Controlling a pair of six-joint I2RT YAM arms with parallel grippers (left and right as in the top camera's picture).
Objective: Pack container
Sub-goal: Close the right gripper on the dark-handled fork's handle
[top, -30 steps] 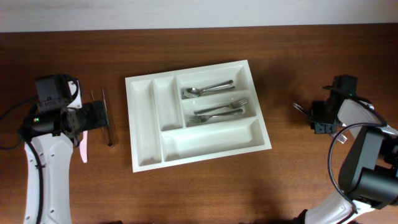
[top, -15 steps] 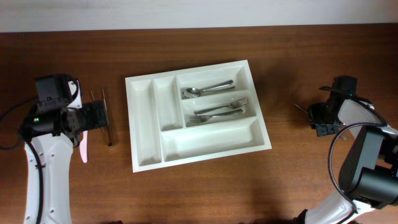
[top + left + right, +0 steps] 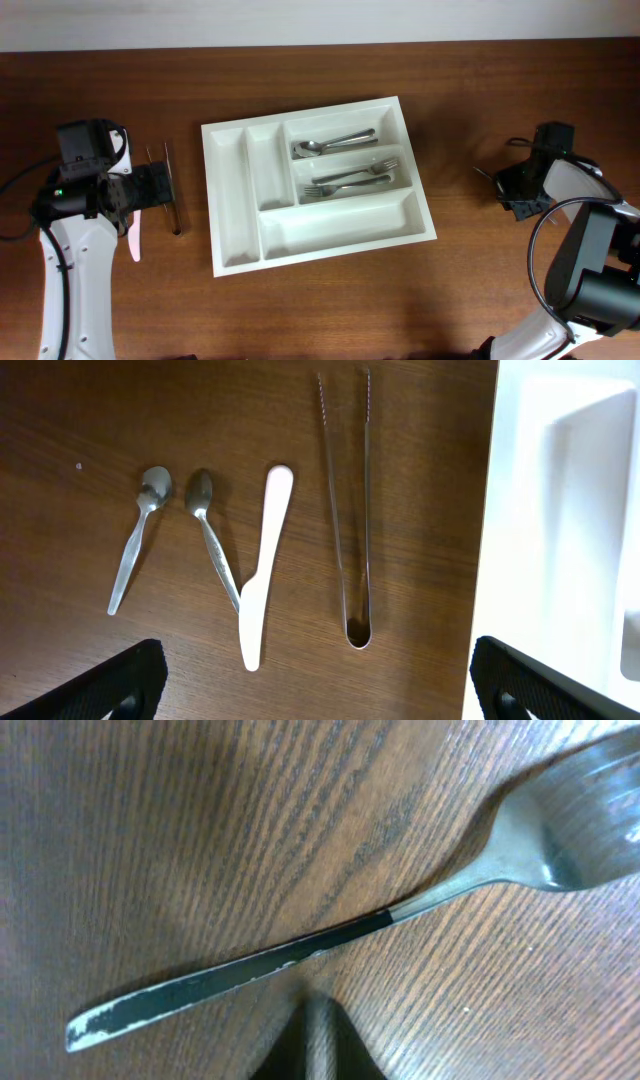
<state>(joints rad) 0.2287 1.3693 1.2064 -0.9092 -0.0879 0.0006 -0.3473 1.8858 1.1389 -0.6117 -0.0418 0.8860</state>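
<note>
The white cutlery tray lies mid-table; its edge shows in the left wrist view. A spoon lies in its top crosswise compartment and two forks in the middle one. My left gripper is wide open and empty above two spoons, a white plastic knife and metal tongs on the table. My right gripper is low at the table's right, its fingertips together just beside the dark handle of a metal utensil that lies flat.
The tongs and the white knife lie left of the tray, by the left arm. The tray's bottom crosswise compartment and both narrow upright ones hold nothing. Bare wood lies between the tray and the right arm.
My right gripper has shifted and turned slightly near the utensil at the right. The left arm and the tray have not moved.
</note>
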